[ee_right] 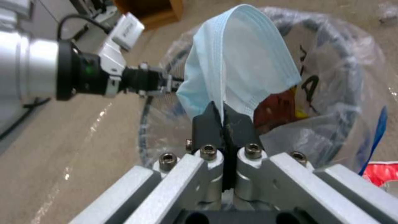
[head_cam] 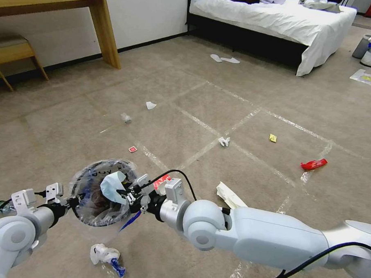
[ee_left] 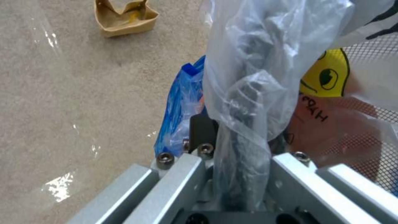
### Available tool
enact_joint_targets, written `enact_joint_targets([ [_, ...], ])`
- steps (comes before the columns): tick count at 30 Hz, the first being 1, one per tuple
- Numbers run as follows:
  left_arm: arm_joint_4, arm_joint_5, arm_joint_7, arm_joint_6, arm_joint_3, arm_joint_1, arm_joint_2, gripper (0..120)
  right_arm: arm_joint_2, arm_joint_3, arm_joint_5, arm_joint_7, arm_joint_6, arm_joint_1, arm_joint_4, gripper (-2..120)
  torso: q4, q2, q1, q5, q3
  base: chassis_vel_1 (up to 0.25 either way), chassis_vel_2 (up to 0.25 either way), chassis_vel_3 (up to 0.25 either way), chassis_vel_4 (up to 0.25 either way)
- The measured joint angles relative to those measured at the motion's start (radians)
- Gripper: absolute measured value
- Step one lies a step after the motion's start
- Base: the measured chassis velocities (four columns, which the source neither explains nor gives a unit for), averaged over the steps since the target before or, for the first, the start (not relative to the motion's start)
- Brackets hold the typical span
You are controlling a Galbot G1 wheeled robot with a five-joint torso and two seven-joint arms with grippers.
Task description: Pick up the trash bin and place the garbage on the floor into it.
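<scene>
A: From the head view, our left gripper (head_cam: 70, 200) holds the trash bin (head_cam: 103, 192) by its left rim, mouth tilted up toward us above the floor (head_cam: 203, 115). Our right gripper (head_cam: 128, 193) hangs the mask (head_cam: 113, 187) right over that opening.

B: In the left wrist view, our pads are clamped on the bagged rim (ee_left: 244, 124); the bin extends away from them.

A: In the right wrist view, our fingers (ee_right: 213, 124) pinch the mask's lower edge; its long axis rises away from them, the bin just behind it.
</scene>
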Motion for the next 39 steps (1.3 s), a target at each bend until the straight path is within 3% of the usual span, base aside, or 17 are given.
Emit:
enact_joint_targets([
  [21,-0.016,0.008,0.004,0.0,-0.009,0.013,-0.012,0,0.117,-0.047,-0.008,0.034,-0.02,0.037,-0.073,0,0.0,0.0,0.0,0.0,0.0,0.0,0.0,0.0,0.0],
  [39,0.01,0.019,0.007,0.0,-0.01,0.008,-0.01,0,0.047,-0.027,-0.016,0.092,-0.056,-0.008,-0.043,0,0.0,0.0,0.0,0.0001,0.0,0.0,0.0,0.0,0.0],
])
